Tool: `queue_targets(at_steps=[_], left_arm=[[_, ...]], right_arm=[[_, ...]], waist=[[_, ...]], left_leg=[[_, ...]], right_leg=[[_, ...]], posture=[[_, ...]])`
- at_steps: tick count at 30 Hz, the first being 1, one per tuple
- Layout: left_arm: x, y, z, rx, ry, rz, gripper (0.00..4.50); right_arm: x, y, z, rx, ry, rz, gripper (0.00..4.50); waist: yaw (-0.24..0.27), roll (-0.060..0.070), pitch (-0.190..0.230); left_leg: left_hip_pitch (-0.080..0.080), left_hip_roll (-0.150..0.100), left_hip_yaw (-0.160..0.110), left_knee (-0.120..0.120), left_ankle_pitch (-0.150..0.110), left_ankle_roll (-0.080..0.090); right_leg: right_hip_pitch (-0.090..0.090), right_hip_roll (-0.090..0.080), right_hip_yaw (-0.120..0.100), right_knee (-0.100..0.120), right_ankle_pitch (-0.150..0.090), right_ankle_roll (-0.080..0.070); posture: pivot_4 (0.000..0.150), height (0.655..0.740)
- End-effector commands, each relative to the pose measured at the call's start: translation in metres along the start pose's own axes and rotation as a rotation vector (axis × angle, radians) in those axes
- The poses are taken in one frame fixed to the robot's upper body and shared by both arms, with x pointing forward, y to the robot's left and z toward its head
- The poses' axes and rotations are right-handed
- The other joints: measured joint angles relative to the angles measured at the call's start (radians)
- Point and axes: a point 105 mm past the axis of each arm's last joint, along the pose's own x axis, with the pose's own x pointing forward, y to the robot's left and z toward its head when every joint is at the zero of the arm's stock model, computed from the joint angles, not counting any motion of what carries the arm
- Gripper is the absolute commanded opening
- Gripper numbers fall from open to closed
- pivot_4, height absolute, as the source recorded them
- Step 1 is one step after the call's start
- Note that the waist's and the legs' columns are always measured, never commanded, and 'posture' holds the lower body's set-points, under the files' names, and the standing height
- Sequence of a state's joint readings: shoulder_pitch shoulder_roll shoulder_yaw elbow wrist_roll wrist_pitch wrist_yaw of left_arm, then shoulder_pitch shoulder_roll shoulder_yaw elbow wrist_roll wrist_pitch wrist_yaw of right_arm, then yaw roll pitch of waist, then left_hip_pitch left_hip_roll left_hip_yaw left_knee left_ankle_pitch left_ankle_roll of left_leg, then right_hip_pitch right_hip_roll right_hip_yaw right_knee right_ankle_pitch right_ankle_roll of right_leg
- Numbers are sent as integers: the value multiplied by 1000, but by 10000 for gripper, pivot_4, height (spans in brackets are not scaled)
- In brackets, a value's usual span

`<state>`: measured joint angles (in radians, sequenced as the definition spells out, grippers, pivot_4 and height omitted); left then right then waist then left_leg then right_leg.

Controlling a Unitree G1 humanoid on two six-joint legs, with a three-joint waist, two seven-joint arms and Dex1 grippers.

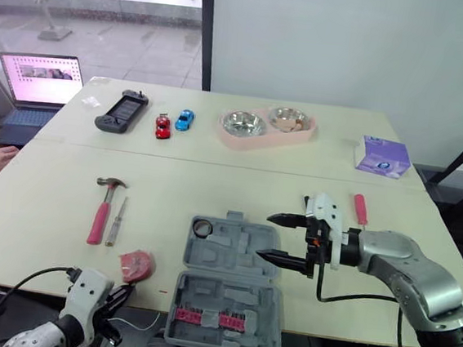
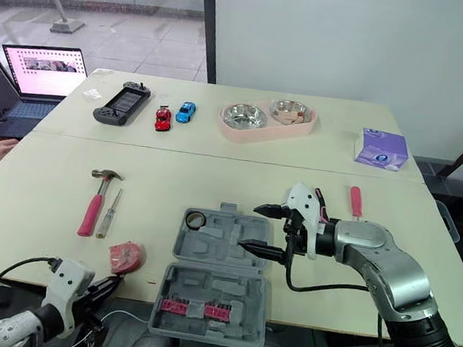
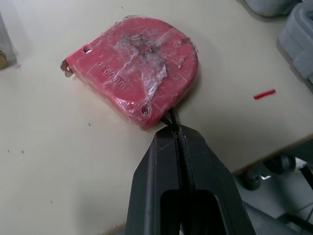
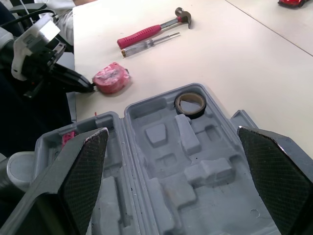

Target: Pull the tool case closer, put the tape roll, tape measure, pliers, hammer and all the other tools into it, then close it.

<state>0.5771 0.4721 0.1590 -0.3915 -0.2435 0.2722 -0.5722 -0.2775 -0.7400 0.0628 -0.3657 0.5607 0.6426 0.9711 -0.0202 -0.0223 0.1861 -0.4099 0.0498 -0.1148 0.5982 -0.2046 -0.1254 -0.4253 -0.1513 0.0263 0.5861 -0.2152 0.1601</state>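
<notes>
Left eye view, L to R. Hammer [image 1: 104,206], pink grip, lies on the table [image 1: 37,229] beyond the left claw [image 3: 175,126], farther out and a bit to its L. A thin tester screwdriver [image 1: 116,221] lies just beside it, on the side nearer the claw's line.

L claw sits low at the table's near edge. Its fingers are pressed tight together w/ the tape measure's thin black strap between them, and the tips touch the near rim of the tape measure [image 1: 136,264]. Tape measure is red, wrapped in clear film, flat on the table straight ahead of those tips.

Tool case [image 1: 229,284], grey, lies flat w/ lid thrown back, to the R of the L claw and well apart from it. Near half holds a pink bit strip [image 1: 205,319]. Tape roll [image 1: 202,227] sits in the far-L corner recess of the far half.

Right claw [image 1: 264,236] hovers at the case's R edge, tips pointing L across the far half. Its fingers are spread wide and hold nothing. Tape roll is ahead of the tips, on the case's opposite side.

Red-handled screwdriver [image 1: 360,209] lies on the table behind the R claw, just past its wrist.
</notes>
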Motion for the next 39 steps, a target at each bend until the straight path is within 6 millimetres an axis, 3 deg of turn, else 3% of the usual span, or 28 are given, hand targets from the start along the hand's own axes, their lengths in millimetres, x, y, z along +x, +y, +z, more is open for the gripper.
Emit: queue_targets(at_steps=[1,9,12,19,26,31,36,39], left_arm=[[-10,0,-8,-5,37,-17,372],[-12,7,0,2,10,-24,372],[-11,4,8,-8,-35,-54,9046],[-26,9,42,22,-123,-131,44425],[-56,17,73,107,-39,-361,44425],[-65,63,76,286,97,-484,44425],[-52,93,79,492,152,-654,44425],[-28,99,87,656,96,-712,44425]], right_arm=[[-3,-2,8,-35,-17,-6,45000],[-2,-3,7,-39,-19,-11,45000],[-2,-3,7,-40,-19,-14,45000],[-7,-4,6,-39,-16,-25,45000],[-6,-5,7,-36,-26,-35,45000],[-5,-9,8,-38,-37,-53,45000],[-6,-11,5,-37,-38,-69,45000],[-6,-12,5,-40,-41,-84,45000]], waist=[[0,0,0],[4,0,0],[5,0,0],[5,0,0],[4,-1,1],[6,0,1],[6,2,2],[9,2,2]], left_leg=[[-1,0,0,0,0,0],[-2,0,0,-1,0,1],[-2,0,0,-1,0,1],[-2,0,0,-1,0,1],[-3,0,0,-1,0,1],[-2,0,0,-1,0,1],[-4,0,1,-1,0,1],[-7,0,0,-1,0,2]], right_leg=[[0,0,0,-2,0,0],[3,0,0,-1,2,-2],[2,0,0,0,2,-2],[2,0,0,0,2,-2],[2,0,0,0,2,-2],[1,1,0,0,2,-3],[1,0,0,-2,3,-4],[-1,1,-1,1,6,-8]], posture=[[1500,7400],[1500,7400],[1500,7400],[1500,7400],[1500,7400],[1500,7400],[1500,7400],[1500,7400]])
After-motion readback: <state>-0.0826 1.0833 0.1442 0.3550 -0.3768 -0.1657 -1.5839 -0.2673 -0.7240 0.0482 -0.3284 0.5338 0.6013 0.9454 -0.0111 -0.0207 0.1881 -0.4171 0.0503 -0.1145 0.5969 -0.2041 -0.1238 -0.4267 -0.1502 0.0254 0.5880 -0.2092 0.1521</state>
